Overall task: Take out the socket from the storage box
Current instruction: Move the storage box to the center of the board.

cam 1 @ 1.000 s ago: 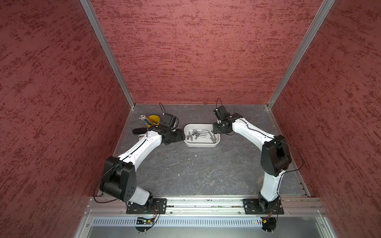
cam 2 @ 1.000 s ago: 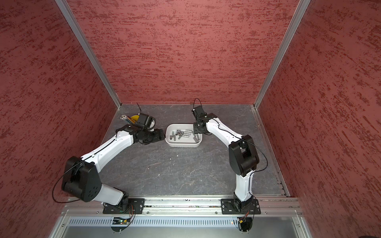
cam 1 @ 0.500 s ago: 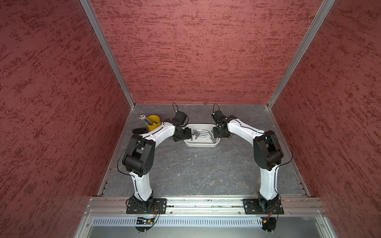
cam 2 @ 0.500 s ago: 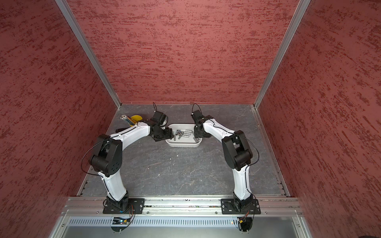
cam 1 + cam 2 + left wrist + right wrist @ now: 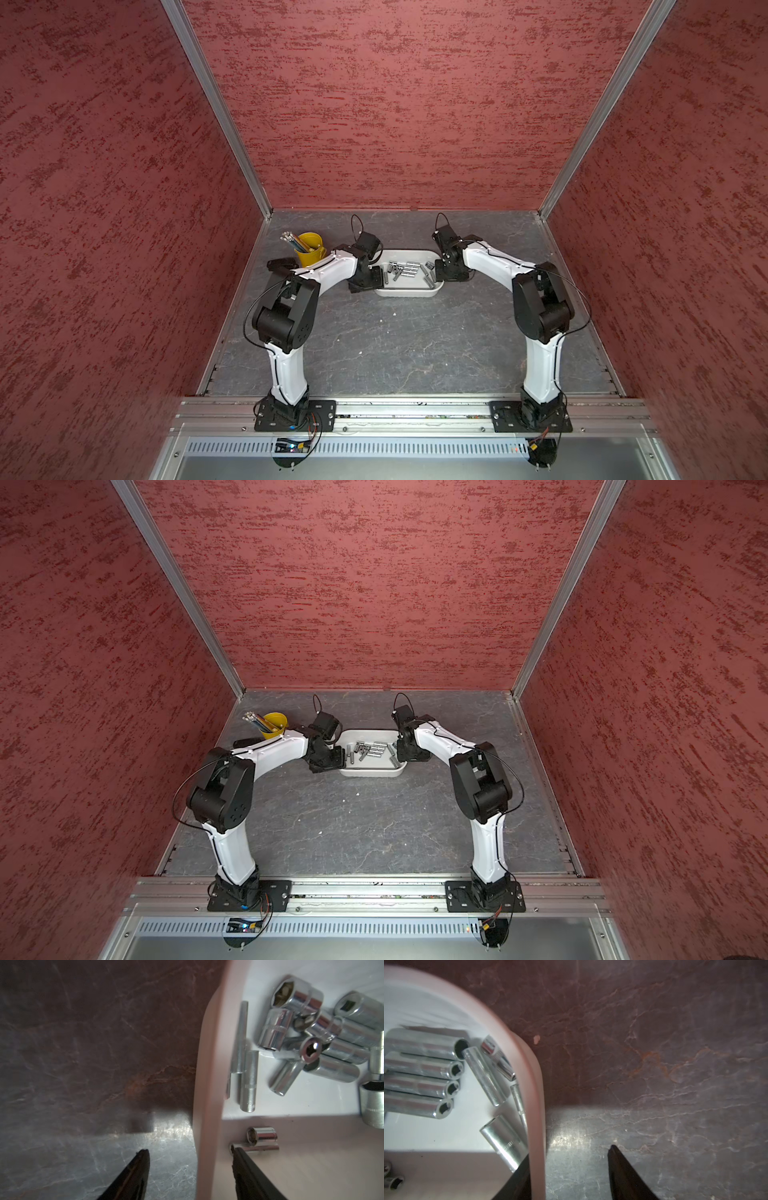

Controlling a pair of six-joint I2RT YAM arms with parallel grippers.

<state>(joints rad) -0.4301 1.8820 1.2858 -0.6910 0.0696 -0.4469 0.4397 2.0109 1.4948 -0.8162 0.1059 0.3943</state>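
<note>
The white storage box [image 5: 405, 293] [image 5: 370, 771] lies at the back middle of the table, with several chrome sockets [image 5: 405, 270] [image 5: 370, 749] loose inside. My left gripper [image 5: 365, 278] [image 5: 189, 1150] is open astride the box's left end wall [image 5: 207, 1105]: one finger over the table, the other inside beside a short socket [image 5: 261, 1135]. My right gripper [image 5: 446, 270] [image 5: 570, 1150] is open astride the right end wall [image 5: 536, 1126]. Its inner finger touches the wall next to a socket [image 5: 504, 1142], and its outer finger is over the table. Neither holds anything.
A yellow cup of pencils [image 5: 309, 247] [image 5: 272, 725] stands left of the box, close behind the left arm, with a dark object [image 5: 282, 262] beside it. Red walls enclose the table on three sides. An aluminium rail [image 5: 415, 409] runs along the front.
The left arm came down at the box's left end, and its jaws narrowed. The right gripper came down onto the right end wall.
</note>
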